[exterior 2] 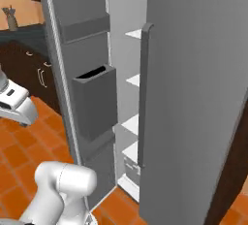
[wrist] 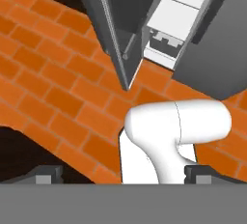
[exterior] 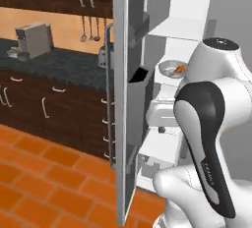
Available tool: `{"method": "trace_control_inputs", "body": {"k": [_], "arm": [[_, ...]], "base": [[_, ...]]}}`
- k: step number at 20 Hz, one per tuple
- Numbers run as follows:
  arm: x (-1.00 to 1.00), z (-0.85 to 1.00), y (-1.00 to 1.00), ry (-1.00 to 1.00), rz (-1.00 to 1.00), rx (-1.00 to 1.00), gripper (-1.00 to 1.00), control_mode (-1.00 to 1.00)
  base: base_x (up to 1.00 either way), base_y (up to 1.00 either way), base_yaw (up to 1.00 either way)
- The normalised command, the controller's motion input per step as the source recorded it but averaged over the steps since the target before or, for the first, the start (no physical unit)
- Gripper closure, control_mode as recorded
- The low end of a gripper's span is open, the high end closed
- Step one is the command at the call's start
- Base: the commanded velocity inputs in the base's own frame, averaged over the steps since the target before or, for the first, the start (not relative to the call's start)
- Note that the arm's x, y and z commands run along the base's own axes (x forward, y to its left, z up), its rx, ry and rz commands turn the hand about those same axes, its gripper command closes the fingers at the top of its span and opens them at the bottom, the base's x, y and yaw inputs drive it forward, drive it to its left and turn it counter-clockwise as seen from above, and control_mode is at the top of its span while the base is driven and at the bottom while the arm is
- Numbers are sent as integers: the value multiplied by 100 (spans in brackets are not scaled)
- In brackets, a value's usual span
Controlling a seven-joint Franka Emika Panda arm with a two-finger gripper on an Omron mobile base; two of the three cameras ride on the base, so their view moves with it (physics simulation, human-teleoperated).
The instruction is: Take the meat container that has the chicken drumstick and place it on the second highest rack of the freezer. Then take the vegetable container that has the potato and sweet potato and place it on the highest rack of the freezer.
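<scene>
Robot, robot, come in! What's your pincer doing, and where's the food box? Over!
Pincer empty, fingertips wide apart, aimed at the brick floor. A food container sits on a freezer shelf; contents too blurry to name. Freezer door open beside the arm.

orange brick-tile floor [exterior: 44, 173], dark wood base cabinets [exterior: 54, 109] with pale handles, dark speckled counter [exterior: 59, 65], grey coffee machine [exterior: 33, 39] on counter at left, utensils hanging [exterior: 89, 30] on tan wall, jar of utensils [exterior 2: 10, 19] far back

both base views are looking forward from behind the arm, close to the tall grey open freezer door [exterior: 125, 99] and white shelves [exterior 2: 137, 81]; the hand view is facing down at the orange brick floor [wrist: 53, 78].
</scene>
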Motion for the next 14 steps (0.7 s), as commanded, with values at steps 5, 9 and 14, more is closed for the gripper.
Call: {"method": "trace_control_inputs", "body": {"k": [5,9,14], "arm": [[0,0,0,0,0,0,-100,100],[0,0,0,0,0,0,-100,100],[0,0,0,0,0,0,-100,100]], "base": [[-2,11,99],[15,3,97],[86,11,58]]}}
